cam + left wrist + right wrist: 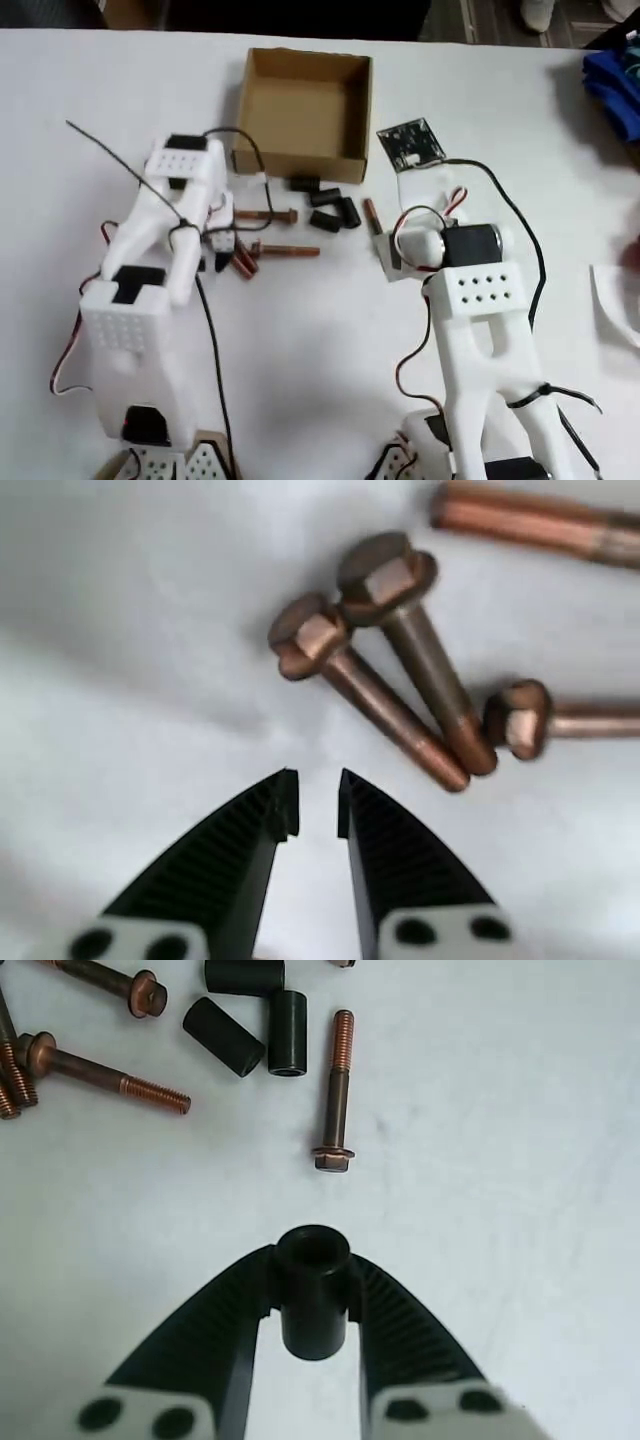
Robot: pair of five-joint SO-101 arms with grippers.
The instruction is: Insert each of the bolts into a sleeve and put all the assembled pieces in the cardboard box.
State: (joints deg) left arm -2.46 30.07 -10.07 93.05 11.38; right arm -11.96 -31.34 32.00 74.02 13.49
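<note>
Right tool point(312, 1270) clamped on sleeve point(313, 1305) | left tool point(318, 805) slightly apart, bolts point(385, 665) just ahead | risk: touching bolts may roll or lift together when pinched

The sleeve point(313, 1325) in my right gripper point(312, 1265) is showing matte black, matching the ribbed black fingers point(410, 1330) on either side of it. My left gripper point(318, 802) is wearing the same ridged black over white bases. The bolts point(428, 670) are gleaming copper-brown, turning brighter orange along the threads. The table point(320, 360) is reading plain white and the cardboard box point(300, 166) tan-brown. The circuit board point(411, 143) is looking dark, perhaps black with pale specks. A cloth point(612, 85) is showing blue.
</note>
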